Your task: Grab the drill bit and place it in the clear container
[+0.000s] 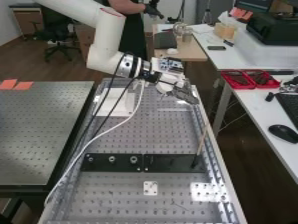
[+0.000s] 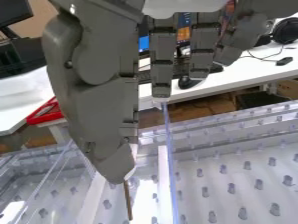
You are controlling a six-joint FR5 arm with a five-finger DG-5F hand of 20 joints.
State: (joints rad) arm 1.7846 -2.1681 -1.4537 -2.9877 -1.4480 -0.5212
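A thin brown drill bit (image 2: 128, 201) is pinched between the thumb and a finger of the robot hand (image 2: 100, 100), with its free end pointing down. Beneath the hand, the walls of the clear container (image 2: 171, 170) can be seen above the perforated desk (image 1: 173, 190). The placing step appears to be in hand: the bit should next be lowered between the walls, then released once it is inside.

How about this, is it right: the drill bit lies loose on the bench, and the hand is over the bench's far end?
Not quite: the drill bit is held in the fingers, as the wrist view shows. The hand is over the bench's far end.
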